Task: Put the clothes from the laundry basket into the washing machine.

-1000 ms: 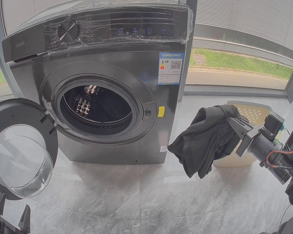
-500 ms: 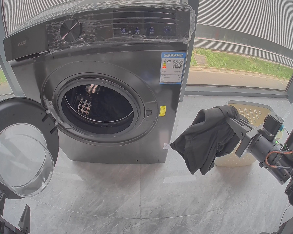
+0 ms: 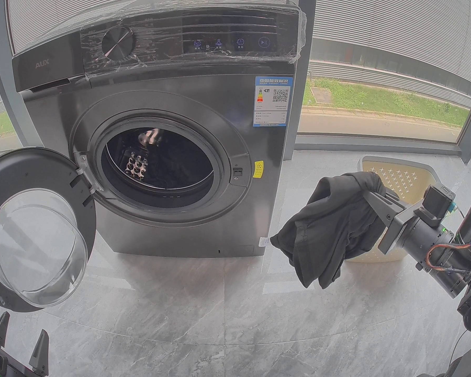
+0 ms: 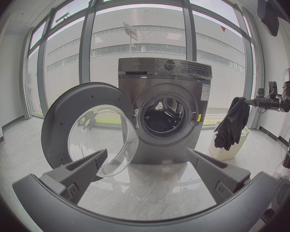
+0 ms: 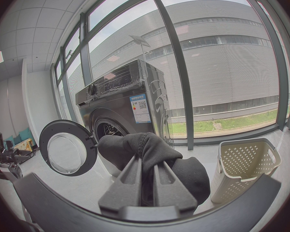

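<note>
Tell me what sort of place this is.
Likely a laundry corner staged in an office or lab building: a washing machine, a laundry basket beside it, and floor-to-ceiling windows.

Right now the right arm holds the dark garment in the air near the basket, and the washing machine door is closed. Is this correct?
Not quite: the door is open, swung clear of the drum opening, as the head view shows. The rest holds: the right gripper has the dark garment near the basket.
</note>
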